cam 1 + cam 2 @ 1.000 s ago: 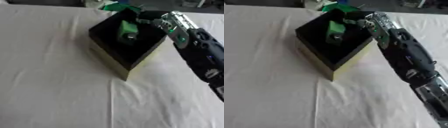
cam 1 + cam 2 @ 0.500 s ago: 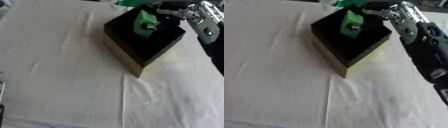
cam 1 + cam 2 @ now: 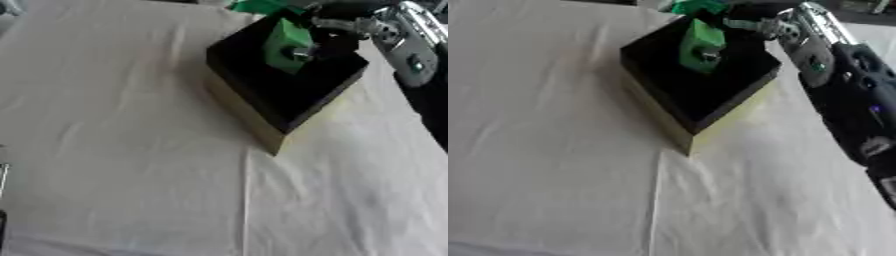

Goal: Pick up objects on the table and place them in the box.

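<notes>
Your right hand [image 3: 767, 27] seems clamped on the green block [image 3: 700, 44], over the black box [image 3: 697, 85] toward its 12 o'clock side; lower it inside before you open the fingers

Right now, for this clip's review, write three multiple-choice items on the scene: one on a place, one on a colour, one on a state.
1. Where is the green block?
A. over the box's opening
B. on the cloth at the near edge
C. left of the box on the cloth

2. What colour is the inside of the box?
A. white
B. black
C. red

3. What is the right hand doing?
A. lying flat on the cloth
B. pushing the box's side
C. holding the green block

Key: 1 A, the block hangs above the dark opening; 2 B, the interior is black; 3 C, its fingers are closed on the block.
</notes>
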Robot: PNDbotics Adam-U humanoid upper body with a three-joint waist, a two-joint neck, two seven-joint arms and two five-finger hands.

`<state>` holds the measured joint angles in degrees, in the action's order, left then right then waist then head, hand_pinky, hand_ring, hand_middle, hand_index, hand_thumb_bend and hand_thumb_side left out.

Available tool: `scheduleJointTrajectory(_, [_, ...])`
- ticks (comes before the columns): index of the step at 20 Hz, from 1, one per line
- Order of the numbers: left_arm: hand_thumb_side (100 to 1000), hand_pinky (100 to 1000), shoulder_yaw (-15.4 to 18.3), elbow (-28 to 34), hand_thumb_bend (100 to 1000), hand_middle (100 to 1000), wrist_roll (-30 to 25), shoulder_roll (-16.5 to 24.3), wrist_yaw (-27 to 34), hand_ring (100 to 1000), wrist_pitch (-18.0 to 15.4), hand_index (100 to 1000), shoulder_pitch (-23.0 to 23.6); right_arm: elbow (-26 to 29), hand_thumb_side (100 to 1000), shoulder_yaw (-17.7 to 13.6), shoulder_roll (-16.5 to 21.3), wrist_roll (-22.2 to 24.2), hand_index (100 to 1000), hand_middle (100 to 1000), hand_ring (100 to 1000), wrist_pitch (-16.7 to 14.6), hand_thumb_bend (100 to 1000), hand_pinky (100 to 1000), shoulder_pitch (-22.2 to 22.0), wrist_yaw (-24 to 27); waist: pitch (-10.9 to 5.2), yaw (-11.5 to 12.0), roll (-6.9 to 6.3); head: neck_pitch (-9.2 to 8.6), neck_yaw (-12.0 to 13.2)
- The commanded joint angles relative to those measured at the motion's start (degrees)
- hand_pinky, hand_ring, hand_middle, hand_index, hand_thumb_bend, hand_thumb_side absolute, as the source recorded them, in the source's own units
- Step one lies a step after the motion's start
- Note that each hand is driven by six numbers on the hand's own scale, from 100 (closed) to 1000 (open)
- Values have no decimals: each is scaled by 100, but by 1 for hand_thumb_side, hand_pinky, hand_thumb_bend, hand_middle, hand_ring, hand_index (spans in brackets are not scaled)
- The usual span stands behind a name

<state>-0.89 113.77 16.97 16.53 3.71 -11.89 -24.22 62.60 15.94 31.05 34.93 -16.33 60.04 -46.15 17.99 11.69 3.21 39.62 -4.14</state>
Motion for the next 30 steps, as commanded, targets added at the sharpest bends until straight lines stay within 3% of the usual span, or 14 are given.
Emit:
scheduleJointTrajectory(1, [946,646,33,82,191,599,-26,47,-6,722,-2,714,-66,111,1000,-55,171,-20,889,809,873,-15,266,923,143,-135,-135,-11,-35,-50,-28])
scheduleJointTrajectory(4, [947,646,34,82,192,599,-41,54,-13,724,11,714,-57,159,1000,-89,182,-104,859,794,869,55,170,921,173,-106,-147,-21,-35,-49,-64])
scheduleJointTrajectory(9, [945,647,44,82,193,601,-36,69,-21,726,14,715,-51,286,1000,-84,252,-118,835,797,880,157,108,930,232,-1,-180,-57,-40,-62,-159])
scheduleJointTrajectory(22, [943,649,39,82,193,603,-43,88,-41,729,21,717,-41,533,994,-137,335,-7,808,789,963,346,100,981,330,333,-277,-105,-85,-125,-392])
scheduleJointTrajectory(25, [944,649,38,82,193,603,-43,87,-40,729,26,717,-39,619,957,-157,323,-36,794,755,903,381,100,955,362,386,-277,-103,-83,-110,-398])
scheduleJointTrajectory(27, [943,649,33,82,193,603,-51,85,-41,729,29,717,-41,715,923,-116,297,-70,759,705,788,396,100,890,393,419,-281,-103,-81,-97,-422])
scheduleJointTrajectory(30, [942,649,31,82,193,603,-57,83,-41,730,21,718,-46,959,905,59,239,-53,730,671,740,345,100,826,432,437,-289,-100,-85,-89,-492])
